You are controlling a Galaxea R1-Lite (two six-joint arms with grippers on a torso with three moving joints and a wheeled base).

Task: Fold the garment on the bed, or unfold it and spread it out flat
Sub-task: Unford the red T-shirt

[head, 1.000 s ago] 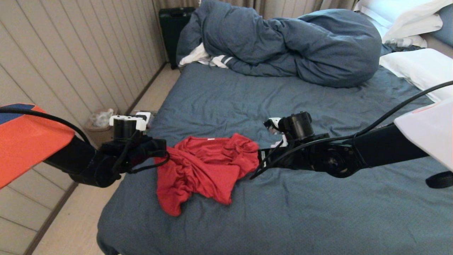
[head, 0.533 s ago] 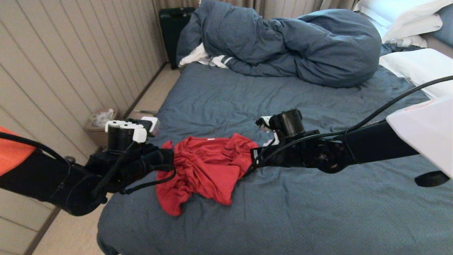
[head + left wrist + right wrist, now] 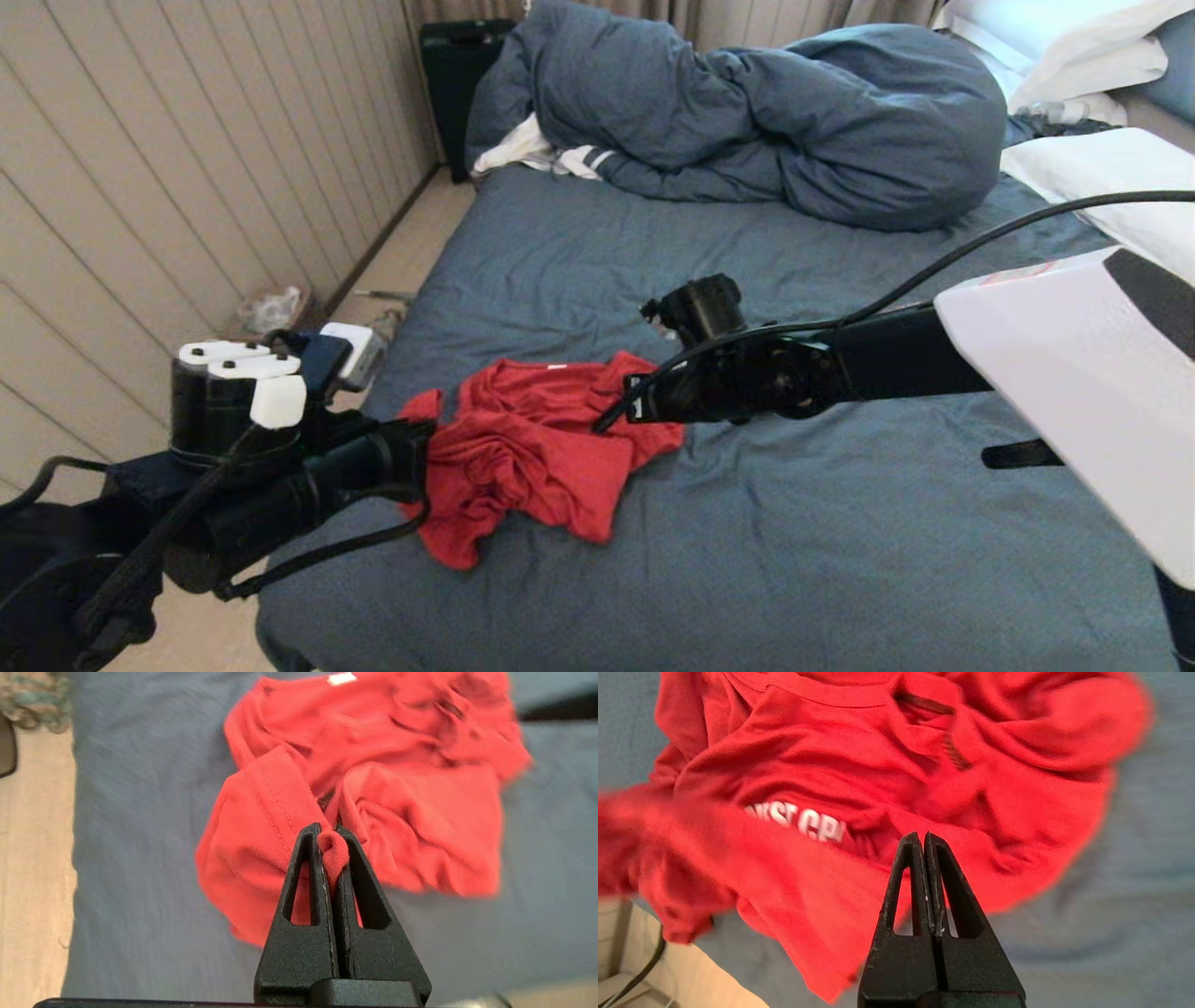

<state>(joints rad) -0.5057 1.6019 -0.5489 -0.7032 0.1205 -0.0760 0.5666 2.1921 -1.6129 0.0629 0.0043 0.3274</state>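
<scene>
The garment [image 3: 532,448] is a red T-shirt lying crumpled on the bed [image 3: 747,560] near its left edge. My left gripper [image 3: 422,446] is at the shirt's left side, shut on a small fold of red cloth [image 3: 329,847] pinched between its fingertips. My right gripper [image 3: 627,411] hovers over the shirt's right part. Its jaws are shut [image 3: 923,835] with nothing between them, and red cloth lies beneath. Part of the white lettering [image 3: 798,821] shows among the folds. The rest of the print is hidden.
A bunched blue-grey duvet [image 3: 747,121] fills the far end of the bed, with a white striped cloth [image 3: 560,159] beside it and white pillows [image 3: 1092,168] at far right. Left of the bed are floor [image 3: 401,243], a small bin [image 3: 271,313], a black suitcase [image 3: 453,65] and a panelled wall.
My left arm has swung nearer and higher, still gripping the shirt's left edge, which has bunched and lifted. My right gripper has moved left from the shirt's right edge to over the cloth.
</scene>
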